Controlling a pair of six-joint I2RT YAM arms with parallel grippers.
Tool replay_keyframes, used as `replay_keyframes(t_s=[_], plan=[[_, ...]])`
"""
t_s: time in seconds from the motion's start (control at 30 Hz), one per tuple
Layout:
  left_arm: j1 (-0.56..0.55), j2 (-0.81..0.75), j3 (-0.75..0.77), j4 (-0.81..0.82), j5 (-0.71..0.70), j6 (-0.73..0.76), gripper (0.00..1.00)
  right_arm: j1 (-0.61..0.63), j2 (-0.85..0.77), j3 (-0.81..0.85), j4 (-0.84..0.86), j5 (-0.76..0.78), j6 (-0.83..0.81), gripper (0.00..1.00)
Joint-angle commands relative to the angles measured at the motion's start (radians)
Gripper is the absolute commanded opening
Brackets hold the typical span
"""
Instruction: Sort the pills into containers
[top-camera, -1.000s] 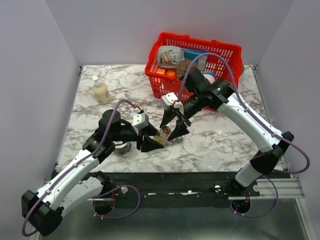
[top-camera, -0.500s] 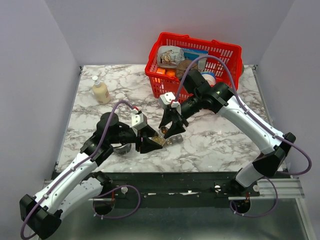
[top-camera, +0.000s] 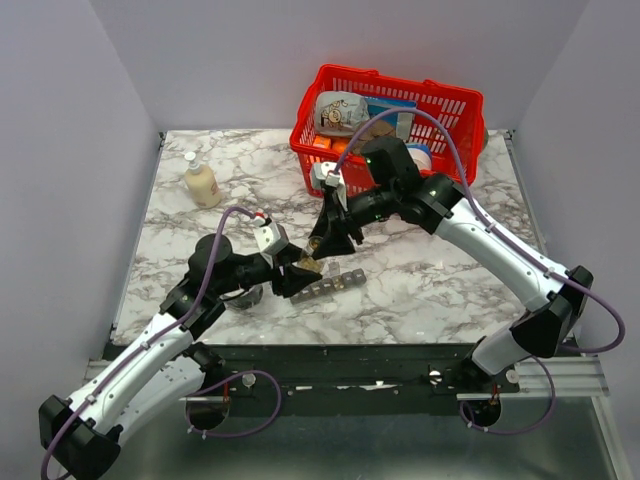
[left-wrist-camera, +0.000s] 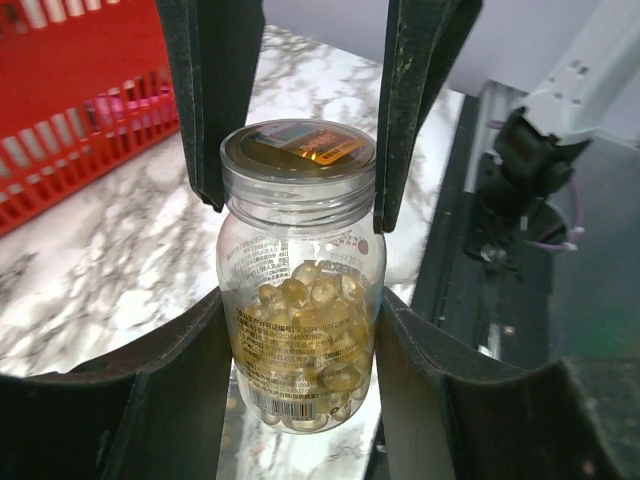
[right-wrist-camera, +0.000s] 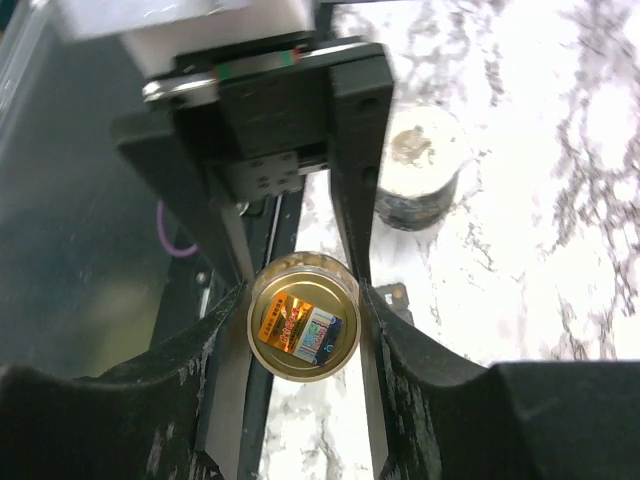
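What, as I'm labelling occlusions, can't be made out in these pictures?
Top view: the bottle is nearly hidden between the left gripper and right gripper; the organiser is too small to show contents.
Left wrist view: the bottle's label print is too small to read.
Right wrist view: the cap hides the pills.

A white table (top-camera: 440, 285) veined in grey marble sits boxed in by plain pale lilac-grey walls (top-camera: 250, 60) behind and at both sides. A dark metal rail (top-camera: 350, 362) lines its near edge. The light is soft and even.
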Motion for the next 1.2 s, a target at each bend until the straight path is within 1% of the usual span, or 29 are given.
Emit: replay_keyframes(t_s=[0.0, 0.07, 0.13, 0.17, 0.23, 0.27, 0.3, 0.33, 0.4, 0.43, 0.47, 0.53, 0.7, 0.8, 0.83, 0.9, 0.93, 1.0, 1.03, 1.1, 1.13, 1.17], plan=[[0.012, 0.004, 0.106, 0.221, -0.256, 0.060, 0.00, 0.039, 0.064, -0.092, -0.008, 0.138, 0.246, 0.21], [0.012, 0.018, 0.118, 0.212, -0.302, 0.100, 0.00, 0.037, 0.072, -0.127, 0.033, 0.199, 0.318, 0.20], [0.011, 0.028, 0.128, 0.198, -0.327, 0.123, 0.00, 0.039, 0.079, -0.151, 0.070, 0.215, 0.407, 0.19], [0.011, 0.039, 0.135, 0.189, -0.343, 0.153, 0.00, 0.039, 0.082, -0.157, 0.079, 0.232, 0.430, 0.19], [0.011, 0.048, 0.138, 0.173, -0.347, 0.157, 0.00, 0.039, 0.093, -0.163, 0.087, 0.236, 0.452, 0.19], [0.011, 0.051, 0.135, 0.172, -0.336, 0.188, 0.00, 0.037, 0.096, -0.162, 0.088, 0.221, 0.453, 0.20], [0.009, 0.053, 0.134, 0.166, -0.324, 0.193, 0.00, 0.039, 0.096, -0.149, 0.090, 0.206, 0.452, 0.24], [0.011, 0.053, 0.131, 0.144, -0.302, 0.195, 0.00, 0.037, 0.093, -0.142, 0.096, 0.186, 0.444, 0.39], [0.011, 0.053, 0.122, 0.114, -0.244, 0.206, 0.00, 0.031, 0.079, -0.114, 0.099, 0.122, 0.420, 0.53], [0.009, 0.052, 0.115, 0.091, -0.220, 0.206, 0.00, 0.027, 0.073, -0.079, 0.098, 0.097, 0.392, 0.71], [0.011, 0.045, 0.102, 0.078, -0.201, 0.204, 0.00, 0.013, 0.063, -0.060, 0.096, 0.051, 0.391, 0.78], [0.012, 0.038, 0.088, 0.046, -0.146, 0.195, 0.00, 0.004, 0.050, -0.022, 0.084, 0.036, 0.334, 0.91], [0.012, -0.002, 0.065, 0.002, -0.089, 0.177, 0.00, -0.016, 0.023, 0.052, 0.042, -0.009, 0.263, 0.95], [0.014, -0.010, 0.068, -0.021, -0.028, 0.172, 0.00, -0.018, 0.004, 0.088, -0.022, -0.047, 0.161, 1.00], [0.014, -0.008, 0.069, -0.027, -0.008, 0.170, 0.00, -0.019, 0.000, 0.105, -0.083, -0.058, 0.063, 1.00], [0.012, -0.005, 0.078, -0.038, 0.063, 0.167, 0.00, -0.019, -0.010, 0.140, -0.148, -0.070, -0.042, 1.00], [0.014, -0.005, 0.085, -0.046, 0.090, 0.166, 0.00, -0.019, -0.016, 0.145, -0.227, -0.085, -0.203, 1.00], [0.014, 0.005, 0.098, -0.067, 0.182, 0.167, 0.00, -0.019, -0.049, 0.133, -0.283, -0.121, -0.356, 1.00], [0.014, 0.009, 0.106, -0.081, 0.222, 0.167, 0.00, -0.019, -0.059, 0.121, -0.338, -0.133, -0.498, 1.00], [0.014, 0.030, 0.123, -0.090, 0.312, 0.166, 0.00, -0.019, -0.079, 0.110, -0.398, -0.165, -0.643, 1.00], [0.014, 0.038, 0.129, -0.097, 0.337, 0.140, 0.00, -0.019, -0.080, 0.110, -0.456, -0.175, -0.754, 1.00], [0.015, 0.045, 0.132, -0.094, 0.359, 0.129, 0.00, -0.016, -0.077, 0.112, -0.473, -0.181, -0.787, 1.00]])
